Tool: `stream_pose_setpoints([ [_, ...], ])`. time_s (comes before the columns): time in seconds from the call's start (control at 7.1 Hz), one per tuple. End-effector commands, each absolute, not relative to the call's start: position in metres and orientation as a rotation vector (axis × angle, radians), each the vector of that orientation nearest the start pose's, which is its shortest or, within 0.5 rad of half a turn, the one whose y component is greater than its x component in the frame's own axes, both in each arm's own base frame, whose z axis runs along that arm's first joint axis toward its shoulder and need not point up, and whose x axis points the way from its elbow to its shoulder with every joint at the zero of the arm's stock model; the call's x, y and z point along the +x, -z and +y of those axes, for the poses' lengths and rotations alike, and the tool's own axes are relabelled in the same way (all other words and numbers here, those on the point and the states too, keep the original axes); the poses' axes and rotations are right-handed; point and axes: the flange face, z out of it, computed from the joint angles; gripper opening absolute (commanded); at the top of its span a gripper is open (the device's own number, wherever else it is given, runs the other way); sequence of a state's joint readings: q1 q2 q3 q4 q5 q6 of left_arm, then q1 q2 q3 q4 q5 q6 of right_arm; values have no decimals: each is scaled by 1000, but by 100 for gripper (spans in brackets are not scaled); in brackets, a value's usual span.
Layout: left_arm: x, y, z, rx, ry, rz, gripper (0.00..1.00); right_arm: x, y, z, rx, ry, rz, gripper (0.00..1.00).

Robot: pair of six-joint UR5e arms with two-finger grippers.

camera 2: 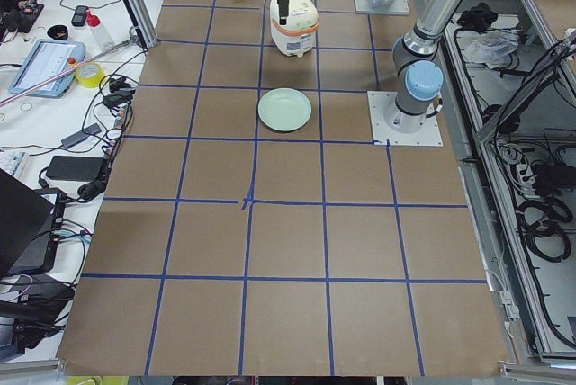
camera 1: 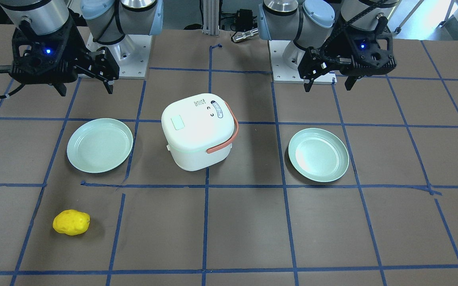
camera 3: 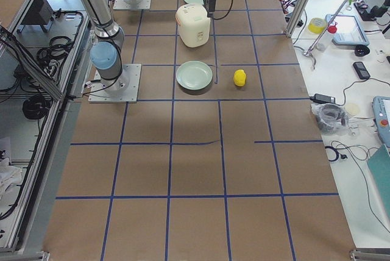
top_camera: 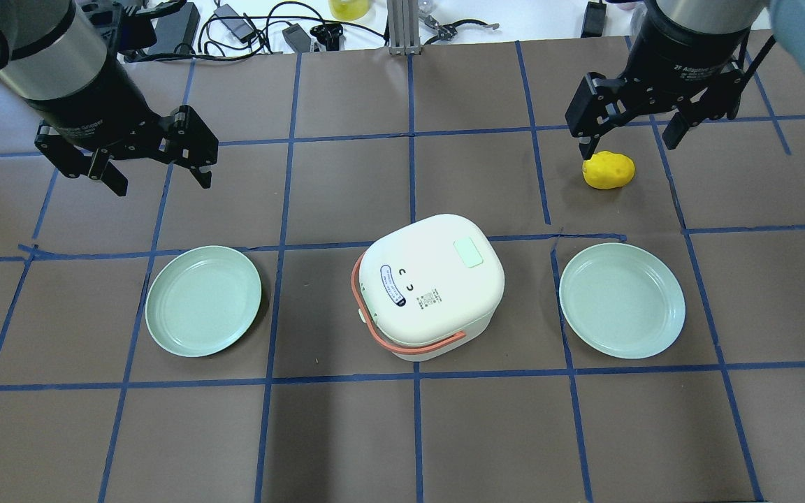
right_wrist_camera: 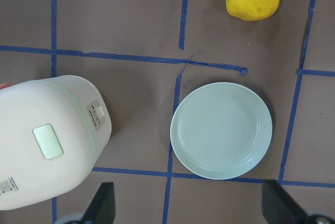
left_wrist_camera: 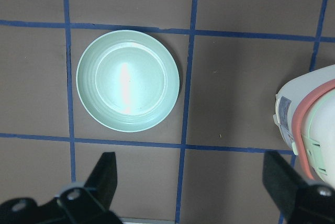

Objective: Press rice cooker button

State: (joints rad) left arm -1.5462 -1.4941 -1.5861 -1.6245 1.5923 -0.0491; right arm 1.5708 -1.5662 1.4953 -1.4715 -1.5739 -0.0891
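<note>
The white rice cooker [top_camera: 430,286] with a salmon handle stands shut at the table's middle. A pale green rectangular button [top_camera: 469,251] sits on its lid and also shows in the front view [camera 1: 178,122] and the right wrist view [right_wrist_camera: 48,141]. A small white latch [right_wrist_camera: 97,111] is on the cooker's side. My left gripper [top_camera: 159,178] hangs open and empty, high above the table, left of the cooker. My right gripper [top_camera: 629,143] hangs open and empty, right of the cooker, above a plate near a yellow potato-like object [top_camera: 608,170].
Two empty pale green plates flank the cooker, one on the left [top_camera: 203,300] and one on the right [top_camera: 622,300]. Blue tape lines grid the brown table. Cables and small gear lie along the far edge [top_camera: 270,28].
</note>
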Motion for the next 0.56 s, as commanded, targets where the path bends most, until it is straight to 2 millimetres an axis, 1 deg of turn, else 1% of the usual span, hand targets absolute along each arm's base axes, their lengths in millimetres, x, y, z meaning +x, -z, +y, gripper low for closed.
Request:
stream_pose_setpoints([
  [0.0,-120,-511,-462,-115,12,3118,100,136,-515,-490,-139,-21,3127,100],
  [0.14,-120,-511,-462,-115,12,3118,100,138,-515,-491,-143,-20,3116,100],
  [0.28,-120,-511,-462,-115,12,3118,100,142,-513,-492,-155,-27,3112,75],
  [0.42,-120,-511,-462,-115,12,3118,100,152,-510,-491,-169,-32,3072,45],
])
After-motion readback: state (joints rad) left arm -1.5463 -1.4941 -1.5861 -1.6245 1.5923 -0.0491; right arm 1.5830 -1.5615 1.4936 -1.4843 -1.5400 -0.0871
